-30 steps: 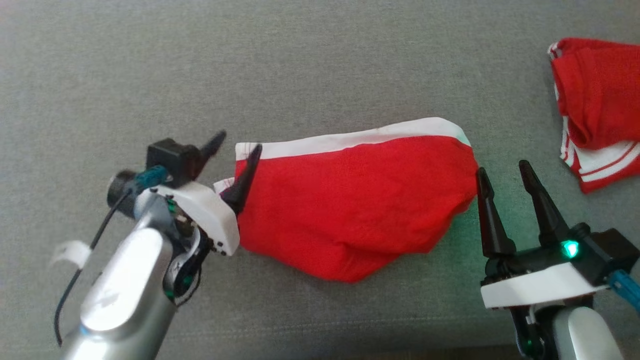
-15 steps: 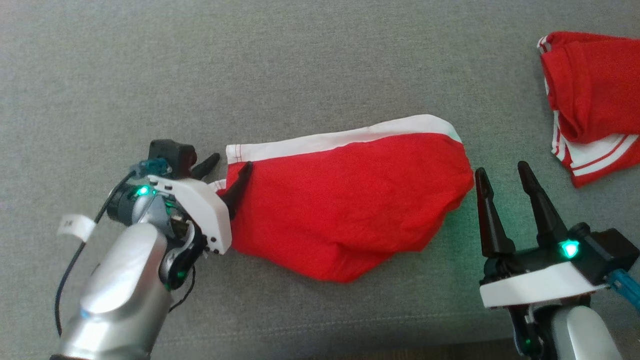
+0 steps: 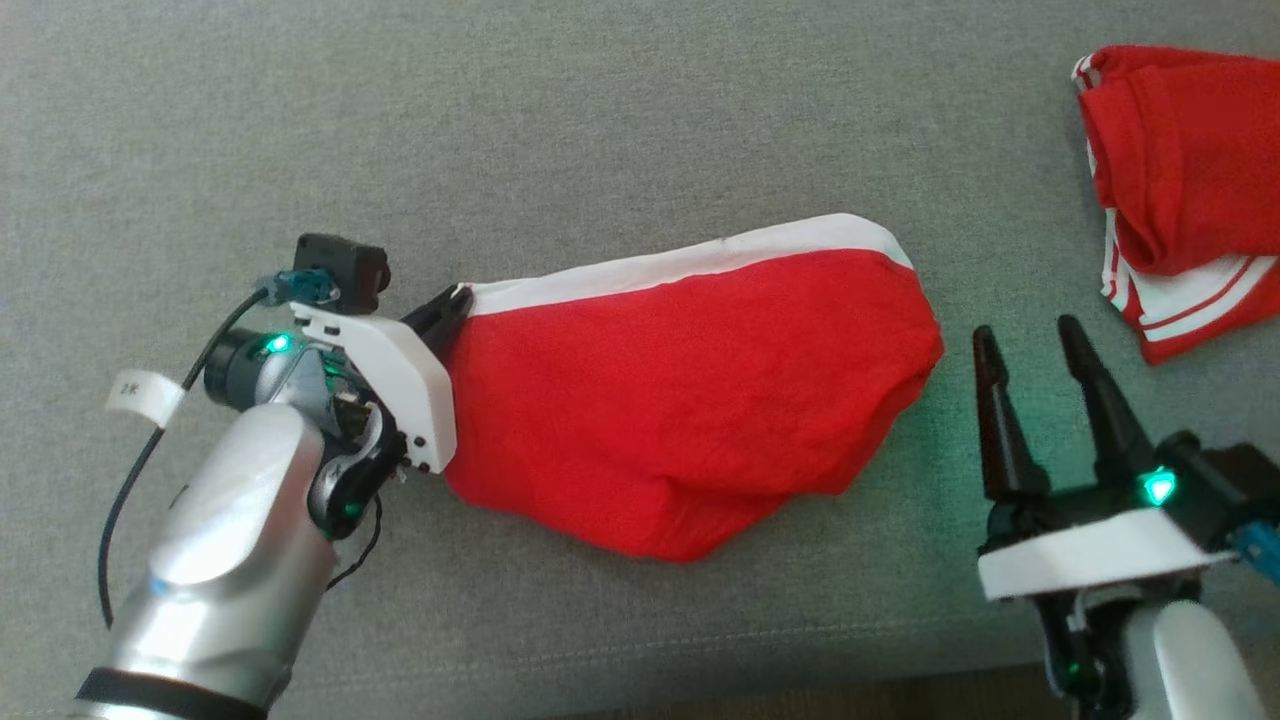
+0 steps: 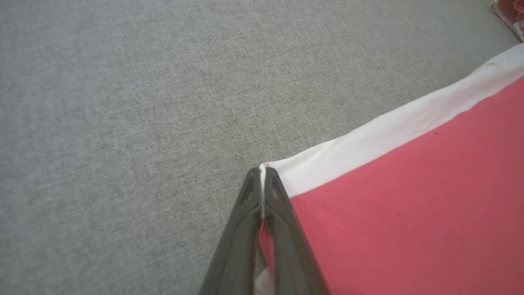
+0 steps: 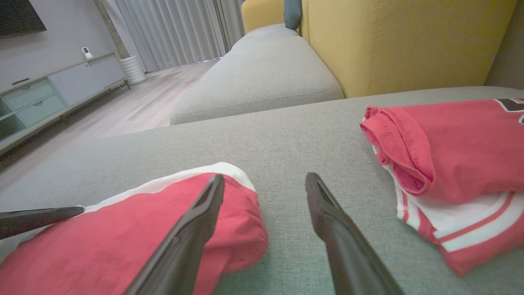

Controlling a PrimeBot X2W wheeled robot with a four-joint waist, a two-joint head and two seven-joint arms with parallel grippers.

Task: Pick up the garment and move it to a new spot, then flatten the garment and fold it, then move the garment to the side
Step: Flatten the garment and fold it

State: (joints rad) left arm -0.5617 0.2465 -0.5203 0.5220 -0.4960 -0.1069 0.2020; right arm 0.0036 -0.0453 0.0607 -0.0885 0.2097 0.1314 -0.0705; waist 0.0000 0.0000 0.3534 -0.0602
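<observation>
Right claw [image 5: 265, 177] (jaws apart) sits beside the red garment [image 5: 123, 241].

Grey fabric sofa seat [image 3: 600, 120] spread across foreground. Yellow backrest [image 5: 409, 41] seen behind it, blue-grey cushion [image 5: 292, 12] tucked at top. Second grey seat section [image 5: 262, 69] beyond. Pale wood floor [image 5: 135, 106], grey curtains [image 5: 176, 28], low pale cabinet [image 5: 53, 90] set against wall [image 5: 53, 41], dark screen [image 5: 20, 16] mounted above.

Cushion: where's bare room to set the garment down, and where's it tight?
Free: the wide grey cushion beyond the garment, and the near strip between the arms. Crowded: the right, where the open right gripper stands between the garment and the other red shirt.
</observation>
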